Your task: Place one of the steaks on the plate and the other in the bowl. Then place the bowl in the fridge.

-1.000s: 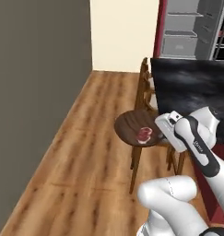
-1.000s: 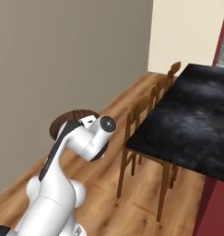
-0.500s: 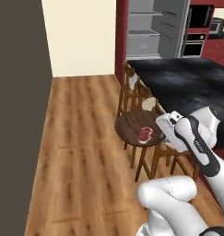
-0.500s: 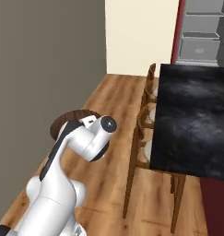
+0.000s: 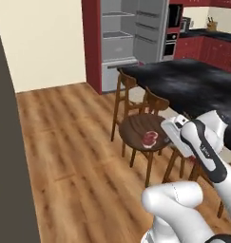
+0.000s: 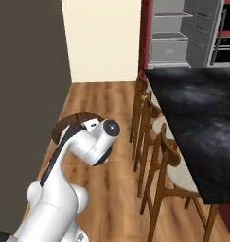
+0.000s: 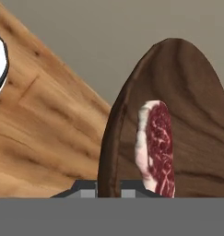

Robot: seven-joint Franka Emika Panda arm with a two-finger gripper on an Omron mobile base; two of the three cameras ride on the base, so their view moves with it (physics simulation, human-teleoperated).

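Leftward, a dark wall (image 5: 7, 156) borders a broad stretch of bare wooden floor (image 5: 69, 156), open from 9 o'clock up to the fridge (image 5: 129, 40) at 12 o'clock, whose doors stand open on grey shelves. Toward 3 o'clock, wooden stools (image 5: 136, 102) line the edge of the black surface (image 5: 193, 83), narrowing the room on that side. The bowl (image 5: 144, 132) is carried in the air above the floor, level, with one steak (image 5: 149, 138) lying inside near the gripper's side. The gripper (image 5: 168, 129) is clamped on the bowl's rim at about 3 o'clock; in the hand view its tips straddle that rim. The white arm (image 5: 205, 147) bends at the elbow and reaches forward.
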